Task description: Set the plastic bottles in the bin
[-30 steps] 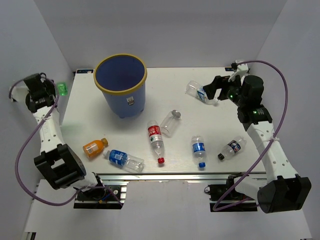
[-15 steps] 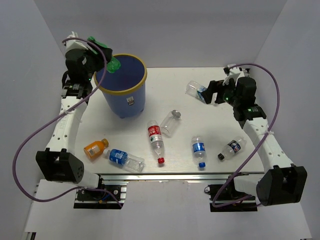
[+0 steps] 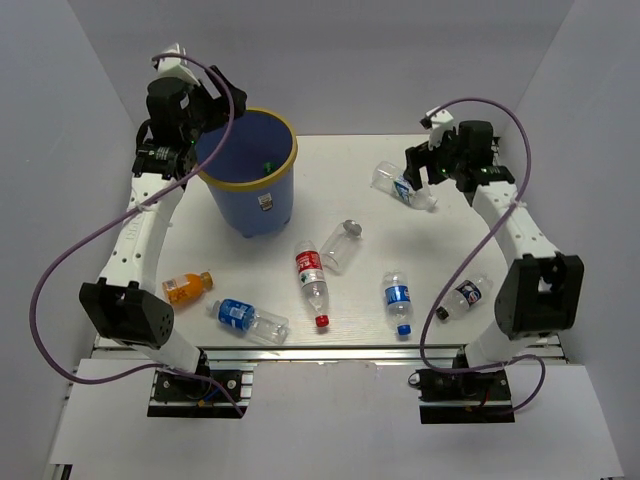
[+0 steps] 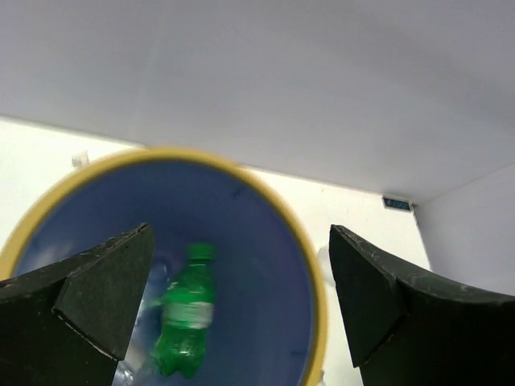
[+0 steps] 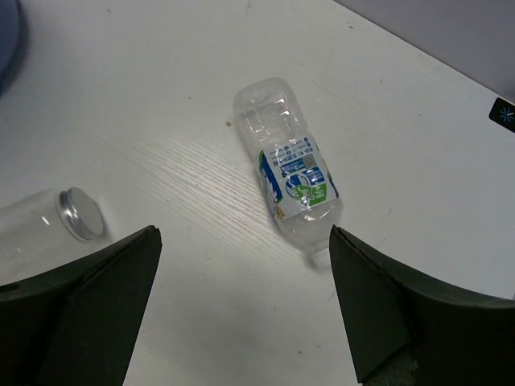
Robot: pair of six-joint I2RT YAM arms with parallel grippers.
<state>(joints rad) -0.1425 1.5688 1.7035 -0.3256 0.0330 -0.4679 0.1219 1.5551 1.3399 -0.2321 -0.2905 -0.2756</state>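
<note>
Left gripper (image 4: 241, 301): we find it spread over bin (image 3: 245, 205).
Bin: green bottle (image 4: 187, 322) inside.
Right gripper (image 5: 245, 297): spread, empty, over clear bottle (image 5: 291, 181) on desk (image 5: 161, 96).

Bright, even light from above; the bin (image 3: 235, 205) throws a soft shadow, and the green bottle (image 4: 187, 318) inside looks blurred.
</note>
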